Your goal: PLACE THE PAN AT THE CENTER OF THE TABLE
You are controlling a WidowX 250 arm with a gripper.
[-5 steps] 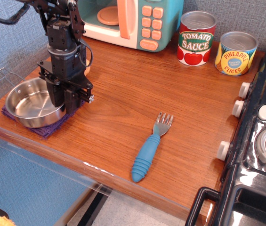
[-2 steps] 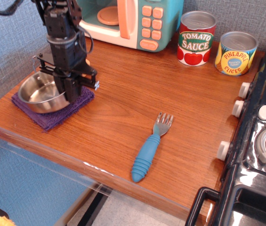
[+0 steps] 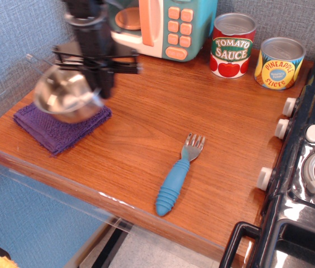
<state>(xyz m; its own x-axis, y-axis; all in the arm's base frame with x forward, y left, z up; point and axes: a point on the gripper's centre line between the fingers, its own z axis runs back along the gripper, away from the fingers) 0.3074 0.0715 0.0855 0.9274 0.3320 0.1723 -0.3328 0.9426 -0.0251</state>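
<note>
While blurred, the black gripper [image 3: 102,84] clamps the rim of the shiny steel pan [image 3: 65,97], tilted above the nubby purple cloth [image 3: 57,125] on the glossy wood-grain table [image 3: 202,100].

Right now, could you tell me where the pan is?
The pan is at the table's left end, tilted in the gripper above the purple cloth.

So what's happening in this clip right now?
The robot's hand grips the rim of the pan and holds it tilted above the purple cloth at the table's left end. The pan is blurred and not yet at the table's center. A blue-handled fork lies untouched nearer the middle.
</note>
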